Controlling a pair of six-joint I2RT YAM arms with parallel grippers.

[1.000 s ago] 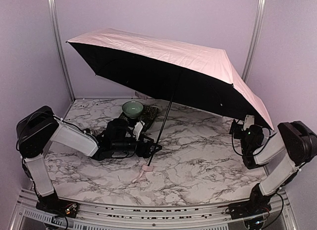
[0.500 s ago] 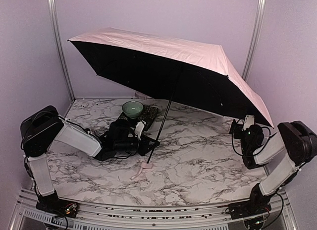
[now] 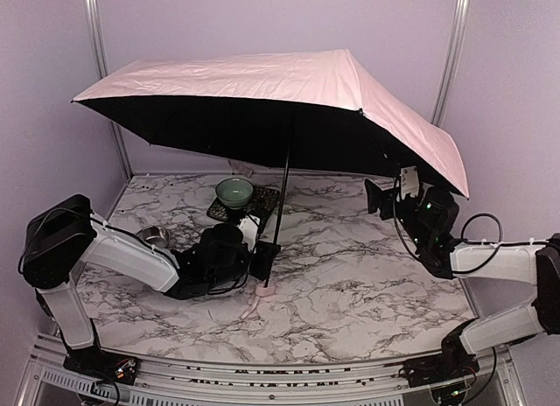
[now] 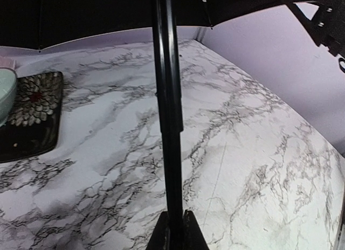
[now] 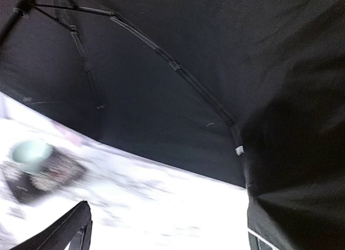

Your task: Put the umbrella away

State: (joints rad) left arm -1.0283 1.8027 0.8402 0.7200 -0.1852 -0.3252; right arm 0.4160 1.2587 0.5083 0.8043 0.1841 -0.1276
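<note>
The umbrella (image 3: pixel 289 87) stands open over the table, pale pink outside and black underneath. Its thin black shaft (image 3: pixel 278 205) runs nearly upright down to a small pink handle (image 3: pixel 262 291) resting on the marble. My left gripper (image 3: pixel 265 262) is held above the table and is shut on the shaft just above the handle. In the left wrist view the shaft (image 4: pixel 168 126) rises straight out from between the closed fingertips (image 4: pixel 190 234). My right gripper (image 3: pixel 378 199) is raised under the canopy's right side, open and holding nothing. Its view is filled by the black lining and ribs (image 5: pixel 178 67).
A pale green bowl (image 3: pixel 234 192) sits on a dark patterned mat (image 3: pixel 263 202) at the back, left of the shaft. A small metal bowl (image 3: pixel 154 236) lies beside the left arm. Lilac walls and metal posts (image 3: pixel 101 73) close in the sides and back.
The left gripper has shut on the shaft and the umbrella has swung from a lean to nearly upright, canopy shifting left. The right arm has risen and reached in under the canopy's right edge.
</note>
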